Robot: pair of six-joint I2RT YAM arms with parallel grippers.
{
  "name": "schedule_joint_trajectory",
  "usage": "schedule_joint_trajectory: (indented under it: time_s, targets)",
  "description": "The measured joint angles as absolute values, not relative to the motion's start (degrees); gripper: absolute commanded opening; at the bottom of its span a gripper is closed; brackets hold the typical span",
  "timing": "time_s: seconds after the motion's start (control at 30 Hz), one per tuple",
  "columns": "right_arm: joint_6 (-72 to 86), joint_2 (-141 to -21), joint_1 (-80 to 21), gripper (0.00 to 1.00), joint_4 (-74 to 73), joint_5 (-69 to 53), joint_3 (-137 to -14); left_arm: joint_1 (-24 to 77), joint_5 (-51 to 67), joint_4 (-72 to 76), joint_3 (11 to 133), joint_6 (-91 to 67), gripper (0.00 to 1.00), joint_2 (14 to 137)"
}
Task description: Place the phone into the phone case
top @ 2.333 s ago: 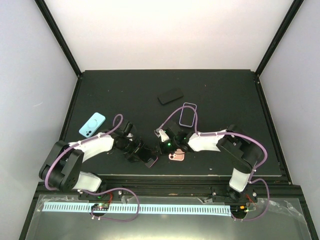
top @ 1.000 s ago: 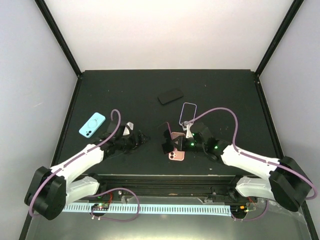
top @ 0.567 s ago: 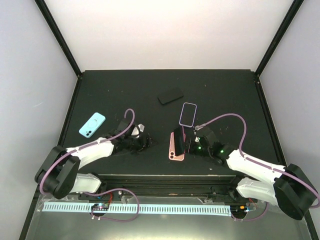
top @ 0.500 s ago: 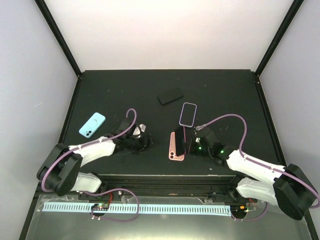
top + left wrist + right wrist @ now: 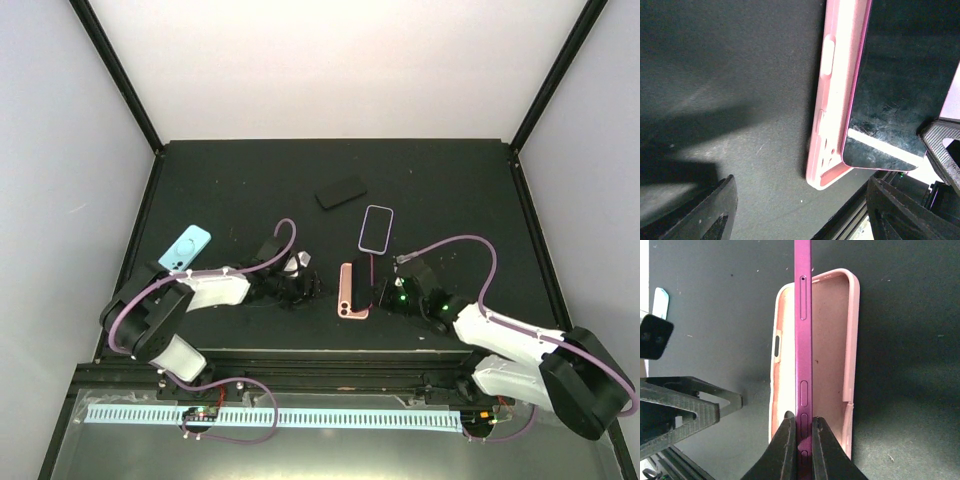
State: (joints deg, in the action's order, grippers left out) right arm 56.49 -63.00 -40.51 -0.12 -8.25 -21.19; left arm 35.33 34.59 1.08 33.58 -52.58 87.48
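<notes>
Near the bench's [image 5: 450,190] front edge: right claw [image 5: 799,427] clamped on purple phone [image 5: 802,340], which stands on edge, long axis along the open pink case [image 5: 829,340] beneath. Left claw [image 5: 308,289], jaws apart, waits just left.

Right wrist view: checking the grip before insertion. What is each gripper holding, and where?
Right gripper pinches the phone by its two faces near one end, on edge over the case. Left gripper holds nothing.
</notes>
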Motion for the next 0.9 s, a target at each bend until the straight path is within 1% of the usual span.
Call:
schedule_joint_trajectory:
  time_s: [0.13,0.3,0.67,0.9]
  targets:
    - [57.36,-63.00,-40.45,0.01,0.86,-9.10,-20.84,36.49,34.81,3.11,34.83,-53.01,0.66,90.13]
    - [57.58,-62.76,-40.45,0.01,1.04,-9.74,-20.82,37.85,35.20,5.50,36.34,-53.82,0.65,93.14]
    - [55.83,-60.73,-40.42,0.01,0.47,-11.03,-19.29,38.28,35.38,9.06,36.42,-55.09,0.64,94.78]
    - [54.92,-63.26,-40.38,0.01,2.98,-12.03,-19.20,38.28,35.44,10.94,37.15,-55.22,0.63,96.23]
